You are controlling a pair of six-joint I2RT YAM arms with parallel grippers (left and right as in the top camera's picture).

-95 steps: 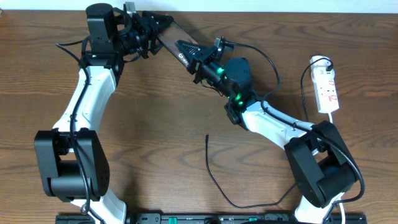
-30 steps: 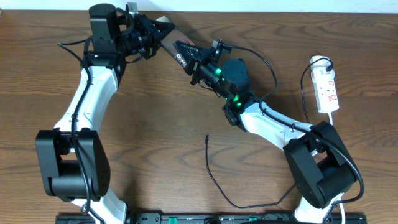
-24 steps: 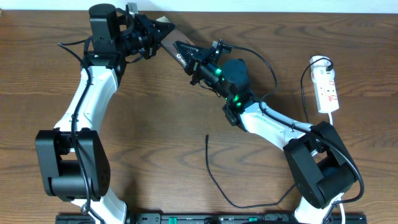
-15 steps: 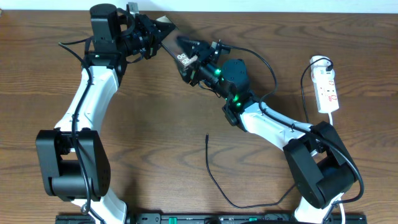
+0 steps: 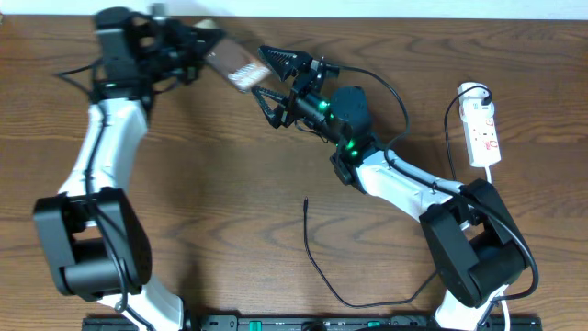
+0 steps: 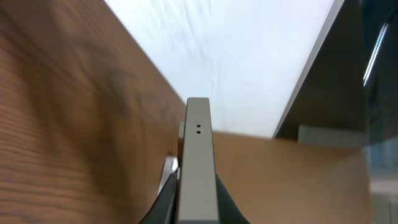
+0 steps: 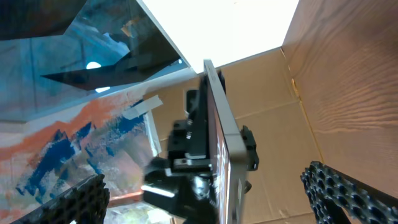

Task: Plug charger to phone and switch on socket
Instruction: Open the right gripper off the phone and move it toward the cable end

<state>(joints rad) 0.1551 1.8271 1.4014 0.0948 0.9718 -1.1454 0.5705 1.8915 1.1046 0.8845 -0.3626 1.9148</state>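
Left end effector [image 5: 209,53] is clamped narrow on one end of the phone [image 5: 237,69], holding it off the desk [image 5: 230,184]. Phone is motion-blurred from overhead, a brownish slab. The left wrist view shows it edge-on [image 6: 198,162], a grey rim with two small holes. Right end effector [image 5: 273,78] is spread wide and holds nothing; the phone's free end sits just left of its fingers. A second ago it was closed on that end. It has since let go, and the left arm has swung the phone leftward. Charger [image 5: 312,253] lies on the desk well below the right end effector, unmoved. Socket [image 5: 482,129] is far to its right, unmoved.
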